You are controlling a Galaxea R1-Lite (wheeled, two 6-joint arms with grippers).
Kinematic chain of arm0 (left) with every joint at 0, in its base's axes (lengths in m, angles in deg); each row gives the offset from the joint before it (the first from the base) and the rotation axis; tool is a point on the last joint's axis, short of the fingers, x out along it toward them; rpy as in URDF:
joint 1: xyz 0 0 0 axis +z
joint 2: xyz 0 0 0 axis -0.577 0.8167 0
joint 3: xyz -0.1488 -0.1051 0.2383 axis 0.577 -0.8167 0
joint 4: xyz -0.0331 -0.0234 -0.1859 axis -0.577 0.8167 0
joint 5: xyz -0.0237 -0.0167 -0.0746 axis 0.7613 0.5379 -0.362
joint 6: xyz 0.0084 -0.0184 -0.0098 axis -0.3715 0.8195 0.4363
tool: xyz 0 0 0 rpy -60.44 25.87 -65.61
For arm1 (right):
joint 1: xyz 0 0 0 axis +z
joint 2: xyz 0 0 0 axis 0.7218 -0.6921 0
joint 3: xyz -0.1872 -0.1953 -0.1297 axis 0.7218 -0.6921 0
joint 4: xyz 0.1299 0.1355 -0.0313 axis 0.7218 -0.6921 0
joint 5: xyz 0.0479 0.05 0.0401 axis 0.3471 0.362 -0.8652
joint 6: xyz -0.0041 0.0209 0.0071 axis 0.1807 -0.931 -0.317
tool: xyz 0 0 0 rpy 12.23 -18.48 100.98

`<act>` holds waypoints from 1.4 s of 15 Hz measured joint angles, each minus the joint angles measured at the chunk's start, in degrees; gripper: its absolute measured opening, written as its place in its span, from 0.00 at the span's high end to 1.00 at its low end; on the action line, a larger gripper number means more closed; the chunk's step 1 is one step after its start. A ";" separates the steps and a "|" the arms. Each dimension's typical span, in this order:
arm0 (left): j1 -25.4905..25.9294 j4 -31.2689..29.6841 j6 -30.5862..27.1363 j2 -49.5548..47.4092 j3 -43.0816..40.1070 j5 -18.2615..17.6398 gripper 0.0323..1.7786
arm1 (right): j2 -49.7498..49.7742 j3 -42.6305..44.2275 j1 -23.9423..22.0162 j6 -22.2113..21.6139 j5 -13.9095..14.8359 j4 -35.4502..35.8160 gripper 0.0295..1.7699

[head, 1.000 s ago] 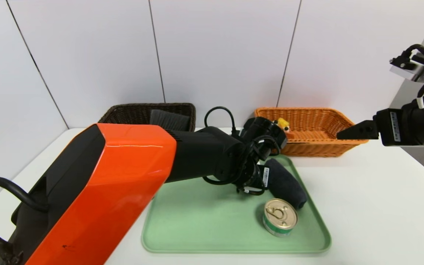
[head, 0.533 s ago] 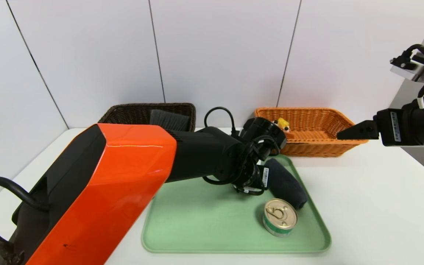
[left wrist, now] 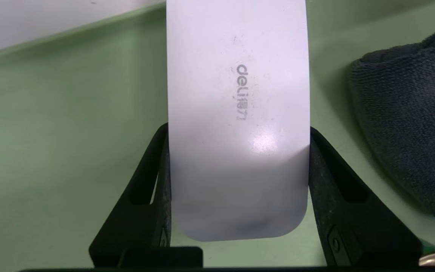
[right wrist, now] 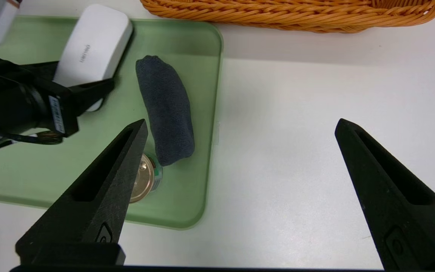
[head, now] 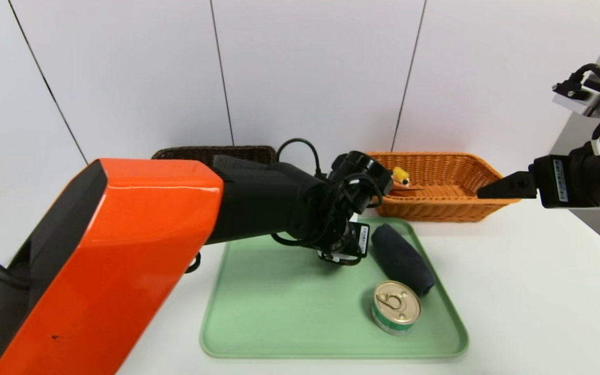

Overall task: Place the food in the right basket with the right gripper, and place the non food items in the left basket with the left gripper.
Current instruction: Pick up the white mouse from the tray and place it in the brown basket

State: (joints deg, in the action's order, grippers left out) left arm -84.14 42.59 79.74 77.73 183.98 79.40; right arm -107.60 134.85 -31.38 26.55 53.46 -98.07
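My left gripper is shut on a white oblong case, with a black finger against each long side. It holds the case low over the back of the green tray. In the head view my own wrist hides the case. A rolled dark towel lies on the tray's right side, just beside the case. A round tin can with a gold pull-tab lid stands in front of the towel. My right gripper hangs open and empty over bare table to the right of the tray.
A dark brown basket stands at the back left, largely behind my left arm. An orange wicker basket stands at the back right with a small yellow item inside. White table lies bare right of the tray.
My left arm has risen and drawn a little to the left over the tray. The towel, the can and the right arm have not moved.
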 joint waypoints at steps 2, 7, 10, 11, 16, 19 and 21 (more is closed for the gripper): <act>0.69 2.47 -0.28 -2.91 -0.07 0.05 0.44 | 0.02 0.01 0.00 -0.02 -0.02 0.18 0.03; 1.79 4.35 -1.40 -11.18 -0.18 -0.09 0.44 | 0.35 0.06 0.16 0.09 -1.74 1.29 0.03; 2.60 4.52 -4.18 -16.04 -0.13 -0.48 0.44 | 0.46 0.06 0.16 0.06 -1.73 1.34 0.03; 3.95 4.66 -5.84 -17.34 -0.11 -0.74 0.44 | 0.49 0.06 0.13 0.05 -1.74 1.29 0.03; 17.83 7.11 -20.02 -22.35 -0.09 -8.85 0.44 | 0.60 -0.35 0.35 0.06 -1.74 1.26 0.03; 27.73 7.75 -31.33 -23.21 -0.40 -18.57 0.44 | 0.72 -0.55 0.59 0.06 -1.71 1.26 0.03; 32.80 9.26 -39.99 -22.95 -0.88 -25.66 0.44 | 0.96 -0.82 0.59 0.06 -1.74 1.21 0.03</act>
State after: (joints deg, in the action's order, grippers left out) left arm -51.33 51.85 39.76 54.78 183.10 53.74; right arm -106.64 134.03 -30.79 26.62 51.72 -96.86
